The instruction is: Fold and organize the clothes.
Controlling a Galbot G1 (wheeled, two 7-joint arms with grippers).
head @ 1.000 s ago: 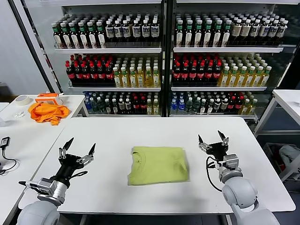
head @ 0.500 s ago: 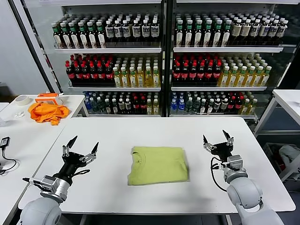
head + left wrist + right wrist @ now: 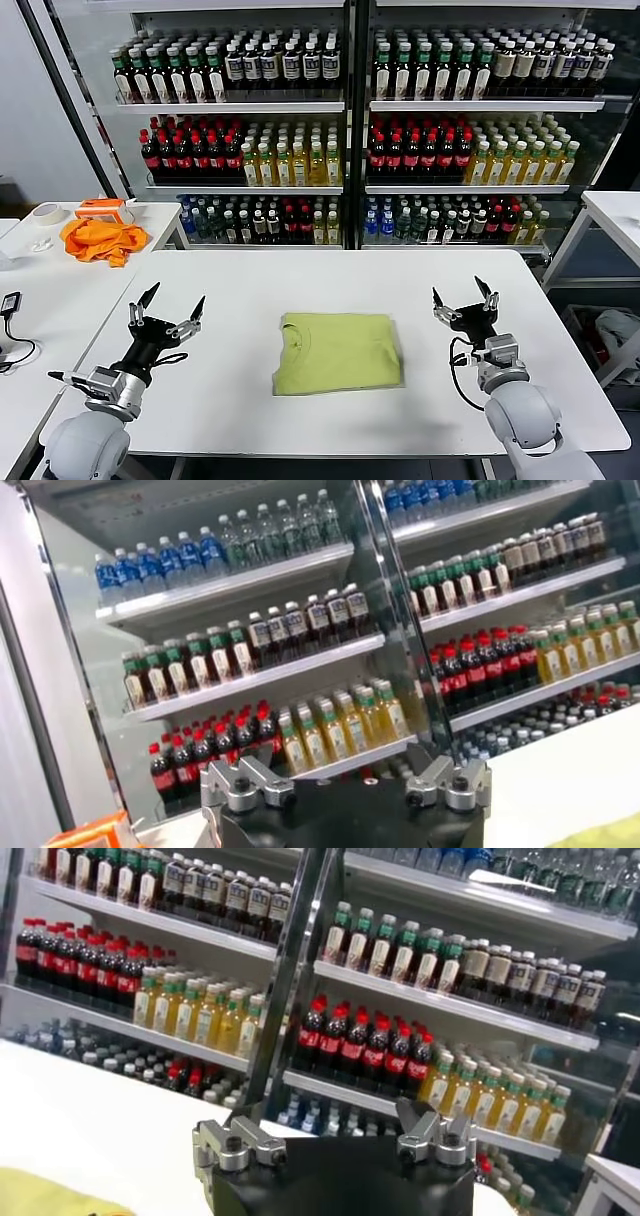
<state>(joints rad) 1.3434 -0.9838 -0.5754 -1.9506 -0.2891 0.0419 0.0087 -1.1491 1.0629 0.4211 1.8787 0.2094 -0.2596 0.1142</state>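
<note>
T-shirt [image 3: 338,352] lies folded on the counter [image 3: 300,280] — left gripper [image 3: 166,313] and right gripper [image 3: 461,298] (both spread, empty) are best withdrawn without snagging it.

I count one folded yellow-green T-shirt [image 3: 338,352] at lower centre of my head view, on one white table [image 3: 300,280]. Two grippers: the left gripper [image 3: 166,308] at lower left and the right gripper [image 3: 463,295] at lower right, each with two fingers spread apart. At the upper left edge there is one orange cloth [image 3: 97,240], one tape roll [image 3: 46,213] and one orange-and-white box [image 3: 104,209]. Two cooler doors [image 3: 350,120] fill the top, three shelves each; the bottles are too many to count.
</note>
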